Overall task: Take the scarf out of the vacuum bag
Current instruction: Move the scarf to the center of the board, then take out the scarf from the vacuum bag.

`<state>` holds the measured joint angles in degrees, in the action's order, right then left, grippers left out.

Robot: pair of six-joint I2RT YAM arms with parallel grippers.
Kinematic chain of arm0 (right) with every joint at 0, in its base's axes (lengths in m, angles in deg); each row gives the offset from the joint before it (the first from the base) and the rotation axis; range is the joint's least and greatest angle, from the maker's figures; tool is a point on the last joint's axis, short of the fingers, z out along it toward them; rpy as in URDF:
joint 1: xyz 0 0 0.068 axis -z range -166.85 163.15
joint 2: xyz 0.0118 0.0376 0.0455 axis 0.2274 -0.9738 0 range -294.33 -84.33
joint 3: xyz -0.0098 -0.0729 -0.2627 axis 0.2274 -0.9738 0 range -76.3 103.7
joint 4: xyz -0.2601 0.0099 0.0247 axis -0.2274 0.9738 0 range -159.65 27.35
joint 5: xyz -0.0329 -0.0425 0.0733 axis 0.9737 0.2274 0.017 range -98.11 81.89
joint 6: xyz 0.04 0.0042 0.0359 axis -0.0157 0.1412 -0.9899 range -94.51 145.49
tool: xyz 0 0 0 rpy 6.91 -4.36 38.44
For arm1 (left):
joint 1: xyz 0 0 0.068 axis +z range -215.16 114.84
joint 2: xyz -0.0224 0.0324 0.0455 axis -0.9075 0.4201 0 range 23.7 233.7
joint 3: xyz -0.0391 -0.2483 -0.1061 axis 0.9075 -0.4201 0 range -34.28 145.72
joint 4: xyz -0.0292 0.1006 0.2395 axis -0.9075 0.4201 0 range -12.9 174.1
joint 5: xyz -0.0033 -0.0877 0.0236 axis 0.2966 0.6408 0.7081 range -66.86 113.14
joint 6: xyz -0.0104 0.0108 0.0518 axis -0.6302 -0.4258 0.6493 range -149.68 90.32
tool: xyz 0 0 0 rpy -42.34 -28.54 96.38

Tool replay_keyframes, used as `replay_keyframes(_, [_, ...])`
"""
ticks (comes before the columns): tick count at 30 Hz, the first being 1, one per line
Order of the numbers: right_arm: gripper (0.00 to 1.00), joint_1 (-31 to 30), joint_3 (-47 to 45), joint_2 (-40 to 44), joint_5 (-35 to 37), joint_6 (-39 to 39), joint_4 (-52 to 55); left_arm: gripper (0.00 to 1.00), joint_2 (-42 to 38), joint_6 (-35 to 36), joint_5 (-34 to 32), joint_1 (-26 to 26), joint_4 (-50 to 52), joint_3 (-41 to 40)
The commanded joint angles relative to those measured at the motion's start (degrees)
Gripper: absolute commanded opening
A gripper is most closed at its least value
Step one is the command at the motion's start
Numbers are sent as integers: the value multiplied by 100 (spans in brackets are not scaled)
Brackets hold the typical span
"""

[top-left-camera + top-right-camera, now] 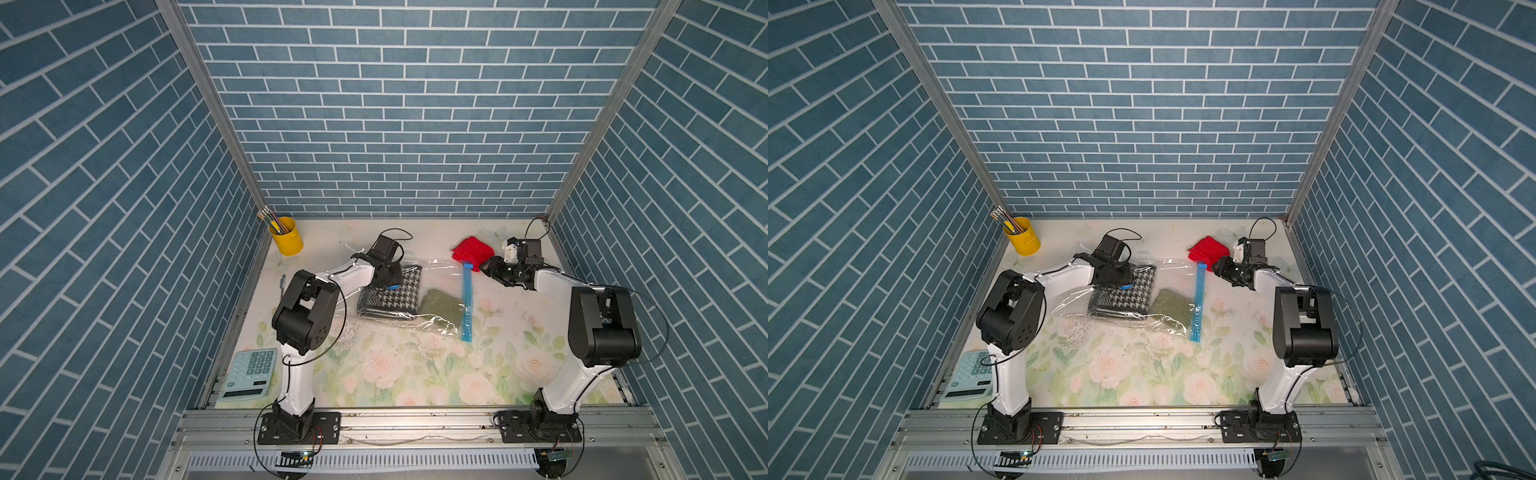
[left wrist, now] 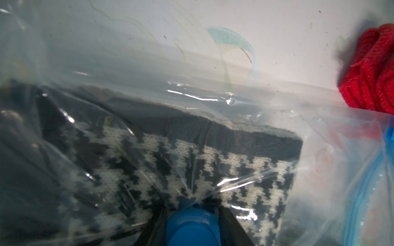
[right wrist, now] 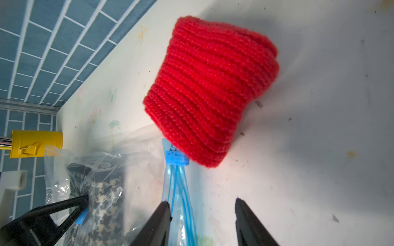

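The clear vacuum bag (image 1: 442, 276) (image 1: 1177, 274) lies flat mid-table, its light-blue zip strip (image 1: 467, 303) (image 3: 177, 191) on the right side. Inside lies the folded houndstooth scarf (image 1: 392, 299) (image 1: 1125, 297) (image 2: 213, 170) (image 3: 104, 204). My left gripper (image 1: 388, 277) (image 2: 193, 204) sits on top of the bag over the scarf, shut on the bag's blue valve cap (image 2: 191, 225) (image 1: 391, 287). My right gripper (image 1: 487, 266) (image 3: 202, 202) stands open beside the far end of the zip strip, nothing between its fingers.
A red knit piece (image 1: 473, 251) (image 3: 211, 85) lies on the table touching the strip's slider clip (image 3: 177, 158). An olive knit (image 1: 440, 307) is inside the bag near the zip. A yellow pencil cup (image 1: 286, 241) stands at the back left, a calculator (image 1: 249, 374) at the front left.
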<state>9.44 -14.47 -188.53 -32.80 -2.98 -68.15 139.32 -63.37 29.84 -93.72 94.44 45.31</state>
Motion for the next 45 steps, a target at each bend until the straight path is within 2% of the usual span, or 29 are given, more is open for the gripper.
replay_keyframes(1, [52, 2, 378, -434, 52, 119, -7, 44, 66, -42, 209, -100, 541, -145])
replay_keyframes(13, [52, 88, 2065, -1789, 52, 119, -7, 43, 32, -41, 195, -119, 595, -140])
replay_keyframes(18, [52, 98, 2241, -1903, 52, 119, -7, 43, 51, -45, 187, -133, 604, -111])
replay_keyframes(19, [52, 104, 2117, -1804, 597, 119, -7, 43, 56, -45, 192, -135, 595, -107])
replay_keyframes(20, [76, 105, 1945, -1684, 581, 305, 569, 43, 50, -42, 193, -141, 594, -106])
replay_keyframes(21, [4, 107, 1718, -1475, 707, 205, 555, 43, 49, -41, 190, -143, 587, -103])
replay_keyframes(27, [36, 98, 361, -52, 1421, 127, 429, 43, 73, -39, 184, -159, 593, -69])
replay_keyframes(30, [42, 81, -203, 558, 1324, 190, 506, 43, 83, -27, 200, -160, 593, -51])
replay_keyframes(33, [43, 63, -700, 1085, 1146, 333, 599, 43, 117, -23, 205, -168, 627, 13])
replay_keyframes(36, [33, 50, -1219, 1499, 611, 422, 549, 43, 124, -31, 211, -180, 651, 73])
replay_keyframes(40, [5, 30, -1760, 1834, 21, 489, 417, 43, 112, -41, 234, -187, 639, 78])
replay_keyframes(41, [1, 28, -1850, 1857, -141, 478, 352, 43, 117, -47, 238, -196, 639, 74])
replay_keyframes(45, [0, -16, -2174, 1929, -526, 328, 124, 43, 67, -53, 225, -212, 647, 25])
